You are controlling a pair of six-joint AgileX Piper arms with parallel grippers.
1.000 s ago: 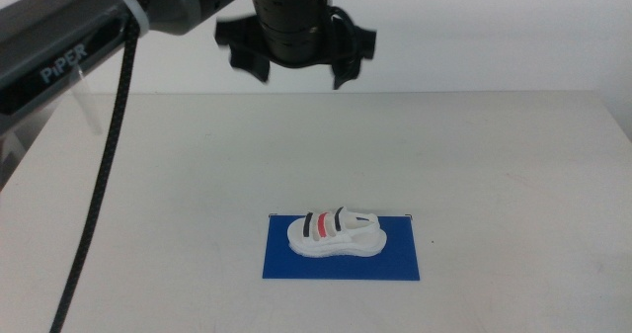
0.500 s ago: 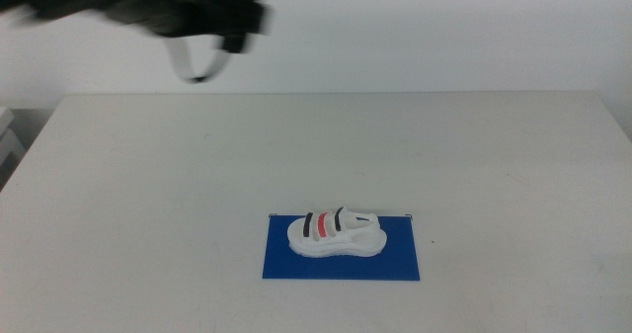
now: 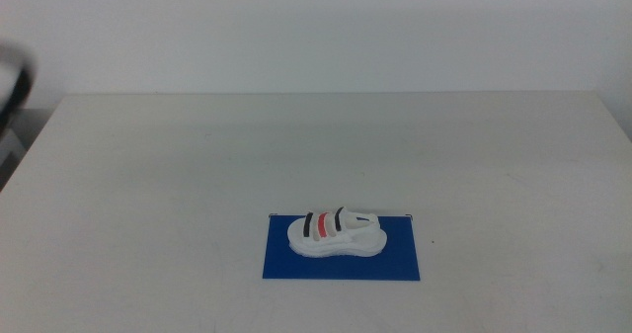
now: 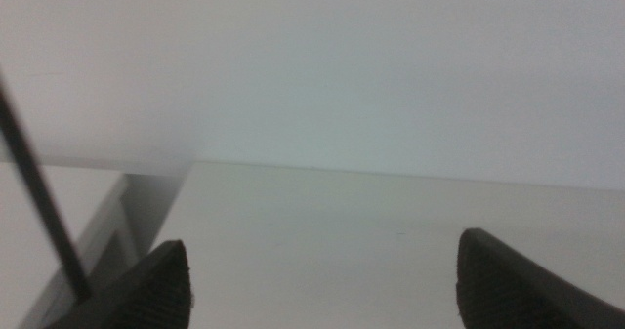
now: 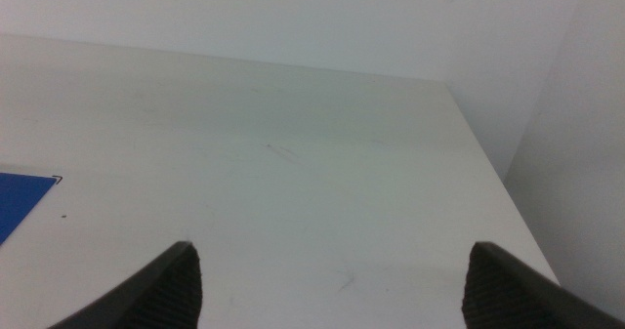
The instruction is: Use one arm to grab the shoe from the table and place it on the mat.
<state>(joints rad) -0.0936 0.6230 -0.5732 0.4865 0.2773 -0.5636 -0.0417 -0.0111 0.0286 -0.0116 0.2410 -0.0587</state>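
Observation:
The white shoe (image 3: 337,233) with black and red straps lies on its sole on the blue mat (image 3: 341,264), near the front middle of the white table (image 3: 197,175). No gripper touches it. The left arm (image 3: 12,76) shows only as a dark blur at the far left edge of the middle view. In the left wrist view my left gripper (image 4: 327,285) stands open over the table's corner with nothing between its fingers. My right gripper (image 5: 332,285) is open too, above bare table, and a corner of the mat (image 5: 20,202) shows in its wrist view.
The table's far edge meets a plain white wall. Its left corner and side edge (image 4: 146,202) show in the left wrist view, its right edge (image 5: 488,163) in the right wrist view.
The left arm has swung away from above the table's back middle to the far left and nearly out of the middle view. Shoe and mat have not moved.

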